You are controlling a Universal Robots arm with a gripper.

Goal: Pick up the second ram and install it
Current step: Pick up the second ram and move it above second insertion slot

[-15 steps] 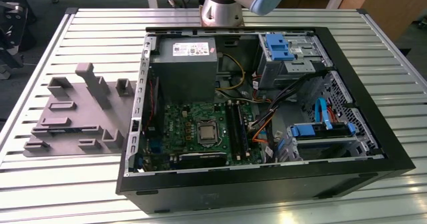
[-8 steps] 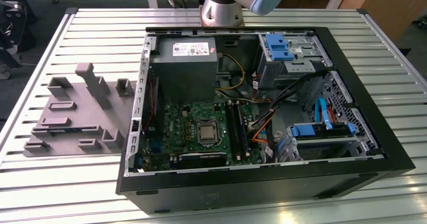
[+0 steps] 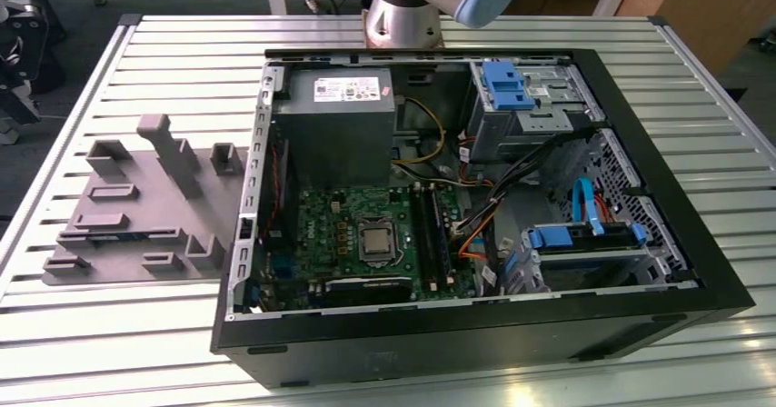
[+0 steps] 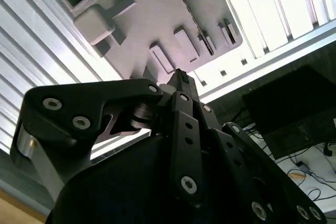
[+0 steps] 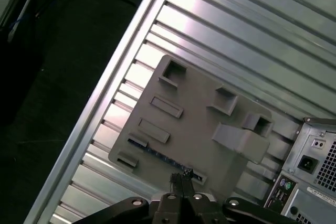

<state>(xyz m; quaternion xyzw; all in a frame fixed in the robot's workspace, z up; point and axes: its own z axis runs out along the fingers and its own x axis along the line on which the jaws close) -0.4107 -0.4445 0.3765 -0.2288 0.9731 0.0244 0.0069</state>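
Note:
The second ram [image 3: 127, 235] lies as a thin dark blue-green strip in a slot of the grey moulded holder [image 3: 134, 198], on the exterior view's left of the open computer case [image 3: 485, 316]. In the first wrist view the ram [image 5: 157, 155] sits on the holder [image 5: 199, 119] just beyond my gripper [image 5: 182, 178]. My gripper hangs well above the holder, fingers pressed together with nothing between them. The second wrist view also has the gripper [image 4: 181, 77], with the holder [image 4: 152, 19] far below. The motherboard's long black slots [image 3: 431, 234] lie inside the case.
The case holds a grey power supply [image 3: 333, 125], a green motherboard [image 3: 352, 234], blue drive brackets [image 3: 503, 84] and loose cables [image 3: 485, 216]. The ribbed metal table [image 3: 158, 334] ends close to the holder, with dark floor [image 5: 47, 77] beyond. The arm's base [image 3: 406, 12] stands behind the case.

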